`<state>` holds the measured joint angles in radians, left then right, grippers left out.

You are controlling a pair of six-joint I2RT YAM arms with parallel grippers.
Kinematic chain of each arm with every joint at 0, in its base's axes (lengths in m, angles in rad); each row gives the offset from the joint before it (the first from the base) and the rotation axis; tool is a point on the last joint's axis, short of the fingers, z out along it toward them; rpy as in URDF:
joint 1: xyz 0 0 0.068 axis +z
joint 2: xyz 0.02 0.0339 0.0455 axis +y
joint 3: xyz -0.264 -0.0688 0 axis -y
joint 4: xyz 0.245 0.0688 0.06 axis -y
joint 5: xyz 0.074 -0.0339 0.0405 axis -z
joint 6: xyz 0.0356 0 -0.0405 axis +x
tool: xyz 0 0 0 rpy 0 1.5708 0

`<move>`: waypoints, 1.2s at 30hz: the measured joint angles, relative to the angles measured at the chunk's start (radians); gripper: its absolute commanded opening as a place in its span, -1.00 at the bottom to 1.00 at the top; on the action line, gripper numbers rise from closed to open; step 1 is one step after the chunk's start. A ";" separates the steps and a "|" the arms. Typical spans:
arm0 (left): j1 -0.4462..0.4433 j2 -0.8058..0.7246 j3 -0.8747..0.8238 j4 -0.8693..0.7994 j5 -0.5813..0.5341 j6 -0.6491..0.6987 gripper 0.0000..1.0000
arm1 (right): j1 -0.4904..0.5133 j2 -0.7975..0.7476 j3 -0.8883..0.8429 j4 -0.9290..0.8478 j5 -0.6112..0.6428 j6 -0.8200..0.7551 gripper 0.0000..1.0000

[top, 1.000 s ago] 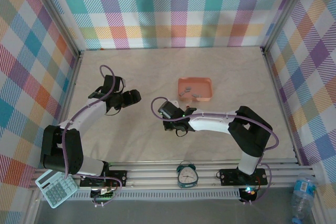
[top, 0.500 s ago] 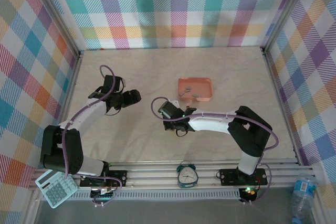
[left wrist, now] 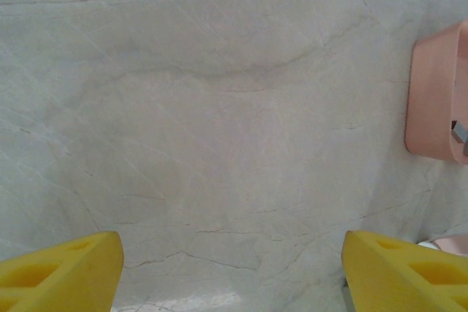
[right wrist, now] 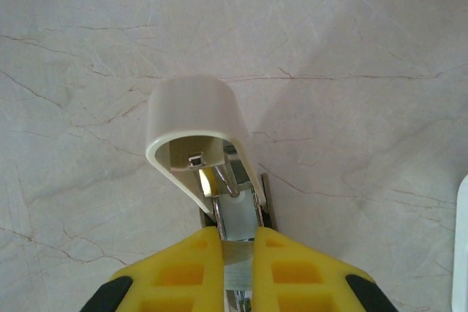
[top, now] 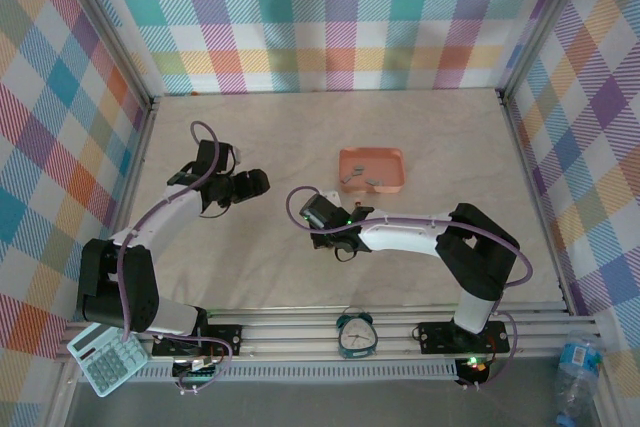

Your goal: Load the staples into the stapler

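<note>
A small white stapler [right wrist: 194, 118] stands on the marble table with its lid swung up, showing the metal magazine and spring rod. My right gripper [right wrist: 236, 242] is shut on a grey staple strip just behind the lid; seen from above, the right gripper [top: 338, 239] is at mid-table. Several tiny grey staples [top: 365, 178] lie in a pink tray [top: 372, 157] behind it. My left gripper [left wrist: 232, 272] is open over bare table, its yellow fingertips [left wrist: 66, 268] wide apart. The tray [left wrist: 431, 100] with one grey staple strip [left wrist: 459, 131] is at the right edge of that view.
A clock [top: 355, 334] sits on the rail between the arm bases. A calculator [top: 105, 359] lies at the near left and a water bottle [top: 577, 367] at the near right, both off the table. Plaid walls enclose the marble table [top: 300, 127].
Almost nothing differs. Both grippers have shifted by a few pixels at most, and the right one has kept its hold on the staple strip.
</note>
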<state>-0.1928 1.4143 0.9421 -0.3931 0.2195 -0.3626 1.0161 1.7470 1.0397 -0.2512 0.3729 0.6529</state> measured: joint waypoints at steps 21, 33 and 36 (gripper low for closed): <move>0.000 0.006 0.005 -0.002 0.008 0.015 0.57 | 0.000 -0.022 -0.035 0.034 0.006 -0.093 -0.77; 0.000 0.016 0.005 -0.001 0.018 0.015 0.57 | 0.005 -0.022 -0.035 0.035 0.005 -0.093 -0.77; 0.000 0.017 0.005 -0.001 0.021 0.015 0.57 | 0.005 -0.022 -0.035 0.035 0.005 -0.093 -0.77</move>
<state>-0.1928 1.4315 0.9474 -0.3943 0.2405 -0.3477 1.0206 1.7252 1.0050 -0.2157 0.3779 0.5594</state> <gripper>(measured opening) 0.784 0.116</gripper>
